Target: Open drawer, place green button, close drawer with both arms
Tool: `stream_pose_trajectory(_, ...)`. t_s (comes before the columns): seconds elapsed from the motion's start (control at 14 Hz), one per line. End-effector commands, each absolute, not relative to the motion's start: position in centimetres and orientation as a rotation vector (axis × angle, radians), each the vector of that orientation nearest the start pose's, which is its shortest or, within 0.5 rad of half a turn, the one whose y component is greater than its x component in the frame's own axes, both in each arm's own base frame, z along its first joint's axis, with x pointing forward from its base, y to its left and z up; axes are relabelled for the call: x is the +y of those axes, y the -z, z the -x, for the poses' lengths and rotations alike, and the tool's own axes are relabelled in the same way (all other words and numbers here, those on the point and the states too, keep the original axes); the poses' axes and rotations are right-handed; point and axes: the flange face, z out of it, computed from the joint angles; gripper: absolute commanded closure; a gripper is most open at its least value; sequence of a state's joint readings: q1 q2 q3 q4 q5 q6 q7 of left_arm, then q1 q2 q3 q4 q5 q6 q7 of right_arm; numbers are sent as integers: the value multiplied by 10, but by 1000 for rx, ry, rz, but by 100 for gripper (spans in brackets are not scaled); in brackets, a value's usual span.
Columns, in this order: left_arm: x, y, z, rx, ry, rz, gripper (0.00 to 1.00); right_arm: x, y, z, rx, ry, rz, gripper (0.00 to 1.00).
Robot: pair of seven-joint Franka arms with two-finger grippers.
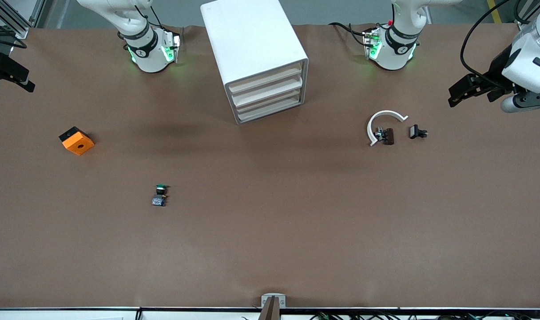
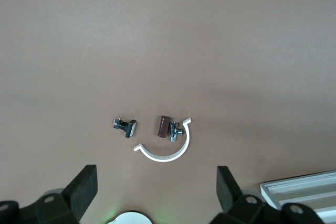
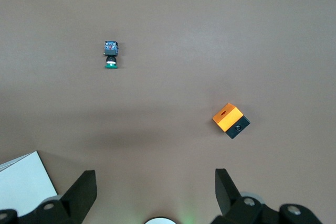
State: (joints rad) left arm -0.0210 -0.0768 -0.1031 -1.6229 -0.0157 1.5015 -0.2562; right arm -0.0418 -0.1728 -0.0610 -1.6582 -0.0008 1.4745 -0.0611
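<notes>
Near the desk edge where the arm bases stand, the cabinet (image 1: 256, 58) keeps its lowest drawer (image 1: 270, 111) shut; nothing is begun. Left gripper (image 2: 157, 195) and right gripper (image 3: 155, 192) gape wide, empty, above the desk ends. Next, one must reach that drawer front. The button (image 1: 159, 195) lies toward the right arm's end. No legible writing.

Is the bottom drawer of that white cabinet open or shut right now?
Shut. The lowest drawer sits flush with the front above it in the white cabinet; no front sticks out.
</notes>
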Motion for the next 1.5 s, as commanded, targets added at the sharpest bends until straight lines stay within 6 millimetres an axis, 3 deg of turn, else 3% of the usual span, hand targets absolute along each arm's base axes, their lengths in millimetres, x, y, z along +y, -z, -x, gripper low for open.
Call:
stream_pose_trajectory(0.0, -66, -645, -516, -192, -66, 3133, 0, -50, -669, -483, 60, -14, 3137, 0)
stream_pose_trajectory(0.21, -65, -648, -522, -197, -50, 3129, 0, -50, -668, -483, 60, -19, 3136, 0)
stream_pose_trajectory(0.36, -66, -629, -534, -189, -105, 3133, 0, -51, -669, -483, 64, -17, 3136, 0)
stream_pose_trajectory(0.5, -78, -615, -560, -161, -122, 3136, 0, -52, -669, -483, 67, -14, 3137, 0)
stream_pose_trajectory(0.64, -102, -580, -587, -119, -204, 3144, 0, -52, -669, -483, 67, -12, 3137, 0)
stream_pose_trajectory(0.79, -126, -531, -605, -118, -333, 3163, 0, -54, -669, -484, 74, -7, 3137, 0)
stream_pose_trajectory(1.0, -163, -467, -625, -511, -481, 3185, 0, -60, -668, -483, 91, -17, 3134, 0)
stream_pose_trajectory(1.14, -197, -428, -627, -630, -551, 3122, 0, -59, -668, -483, 88, -17, 3135, 0)
stream_pose_trajectory(1.29, -222, -400, -631, -781, -558, 3088, 0, -59, -668, -483, 86, -12, 3135, 0)
stream_pose_trajectory(1.43, -253, -366, -634, -1109, -648, 3008, 0, -59, -668, -483, 86, -12, 3135, 0)
